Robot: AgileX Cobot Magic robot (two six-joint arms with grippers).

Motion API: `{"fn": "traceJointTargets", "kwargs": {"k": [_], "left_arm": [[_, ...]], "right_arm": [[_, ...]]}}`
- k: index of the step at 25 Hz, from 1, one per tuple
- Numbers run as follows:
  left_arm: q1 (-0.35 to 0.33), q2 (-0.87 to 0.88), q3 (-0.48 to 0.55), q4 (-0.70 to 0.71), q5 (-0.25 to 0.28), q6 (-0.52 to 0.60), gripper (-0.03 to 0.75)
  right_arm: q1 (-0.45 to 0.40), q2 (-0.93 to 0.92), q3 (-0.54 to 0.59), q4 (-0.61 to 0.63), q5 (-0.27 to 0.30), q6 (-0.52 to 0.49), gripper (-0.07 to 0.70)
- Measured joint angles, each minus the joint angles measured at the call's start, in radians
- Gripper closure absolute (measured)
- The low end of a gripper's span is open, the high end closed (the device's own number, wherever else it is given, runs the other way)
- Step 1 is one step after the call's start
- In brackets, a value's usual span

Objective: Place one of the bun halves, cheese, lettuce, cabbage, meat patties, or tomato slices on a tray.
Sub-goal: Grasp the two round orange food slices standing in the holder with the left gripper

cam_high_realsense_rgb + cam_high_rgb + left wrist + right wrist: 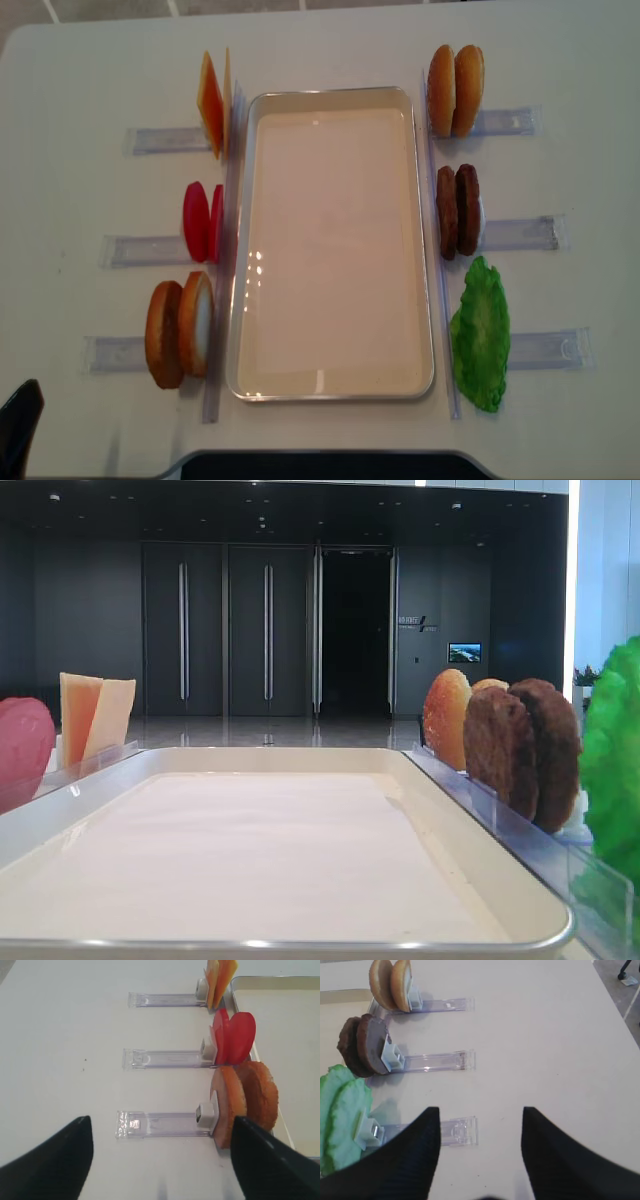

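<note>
The cream tray (330,250) lies empty in the middle of the table. On its left stand cheese (212,103), tomato slices (200,221) and bun halves (180,333). On its right stand more bun halves (455,90), meat patties (458,210) and lettuce (480,335). Cabbage is out of view. My left gripper (161,1125) hangs open and empty in front and to the left of the rack of the near left buns (245,1100), its right finger well to the left of them. My right gripper (480,1110) is open and empty above the table, well clear of the lettuce (340,1115).
Each food pair stands upright in a clear plastic rack (160,1124) that sticks outward from the tray. The right-side racks (455,1132) lie level with the patties (367,1045) and buns (390,982). A dark finger (20,435) shows at the table's front left corner.
</note>
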State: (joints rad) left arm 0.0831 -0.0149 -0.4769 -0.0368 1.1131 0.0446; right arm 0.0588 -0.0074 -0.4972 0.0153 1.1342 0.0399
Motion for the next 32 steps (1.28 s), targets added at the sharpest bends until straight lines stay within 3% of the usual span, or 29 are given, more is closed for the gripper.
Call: {"fn": "traceJointTargets", "kwargs": {"k": [24, 32], "left_arm": [[0.0, 0.0, 0.0, -0.009, 0.001, 0.0, 0.078], [0.0, 0.103, -0.073, -0.033, 0.114, 0.0, 0.084]], "right_arm": [[0.0, 0.0, 0.0, 0.0, 0.0, 0.0, 0.249], [0.0, 0.0, 0.0, 0.0, 0.0, 0.0, 0.249]]}}
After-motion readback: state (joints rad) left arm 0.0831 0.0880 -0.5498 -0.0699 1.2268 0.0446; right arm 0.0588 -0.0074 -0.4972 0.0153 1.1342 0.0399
